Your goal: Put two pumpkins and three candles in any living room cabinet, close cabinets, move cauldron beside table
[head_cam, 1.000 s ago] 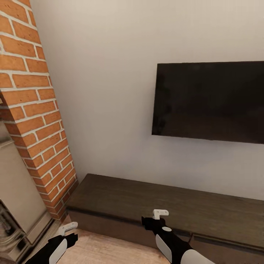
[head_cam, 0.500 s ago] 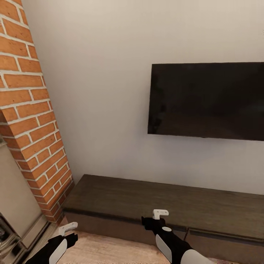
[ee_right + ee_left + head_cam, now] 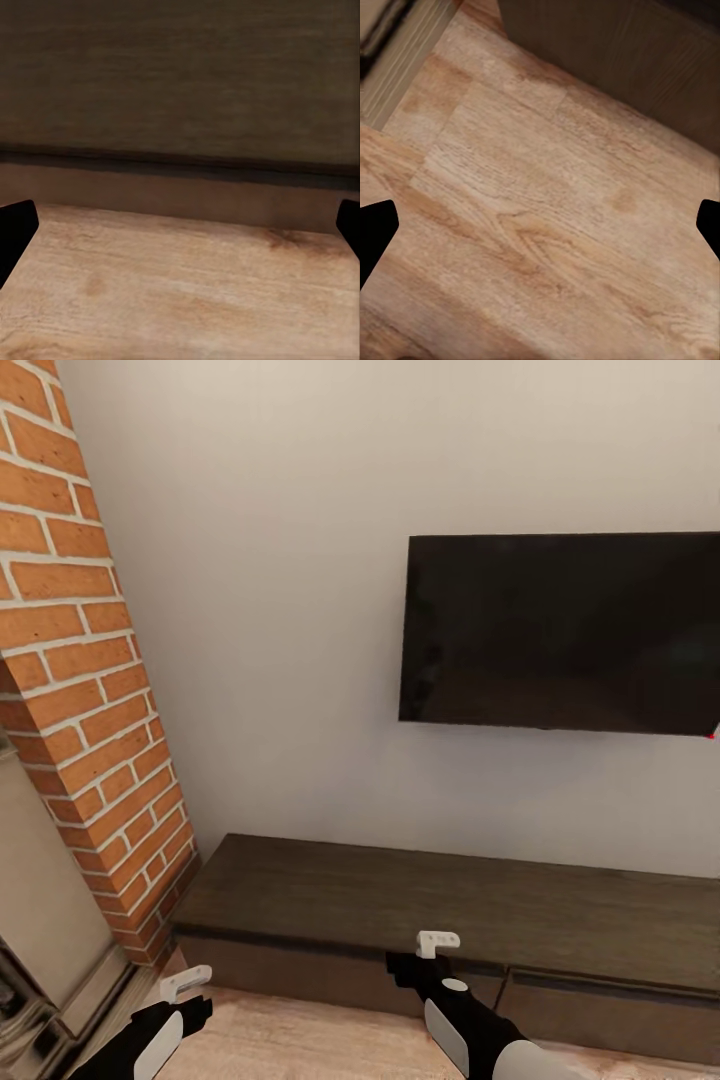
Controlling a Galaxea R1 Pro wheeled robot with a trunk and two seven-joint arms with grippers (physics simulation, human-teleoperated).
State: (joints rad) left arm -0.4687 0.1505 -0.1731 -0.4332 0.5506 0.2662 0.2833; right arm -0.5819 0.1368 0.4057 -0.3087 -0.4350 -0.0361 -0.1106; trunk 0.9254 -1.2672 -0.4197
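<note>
The long, low dark-brown cabinet (image 3: 400, 900) runs along the white wall, and its plain drawer fronts (image 3: 600, 1008) are shut. My left gripper (image 3: 185, 982) hangs open over the light plank floor (image 3: 540, 217), short of the cabinet's left end (image 3: 622, 52). My right gripper (image 3: 438, 940) is open with nothing between its fingers, just in front of the cabinet's front face (image 3: 180, 82). The pumpkins, candles, cauldron and table are out of view.
A black TV (image 3: 560, 630) hangs on the wall above the cabinet. The brick fireplace column (image 3: 80, 660) stands at the left, with its stone hearth (image 3: 40, 920) below. Light wood floor (image 3: 300, 1040) lies between me and the cabinet.
The whole picture has shifted, so the camera moved: the TV and cabinet sit further left and more of the drawer fronts shows. Both arms hold the same pose.
</note>
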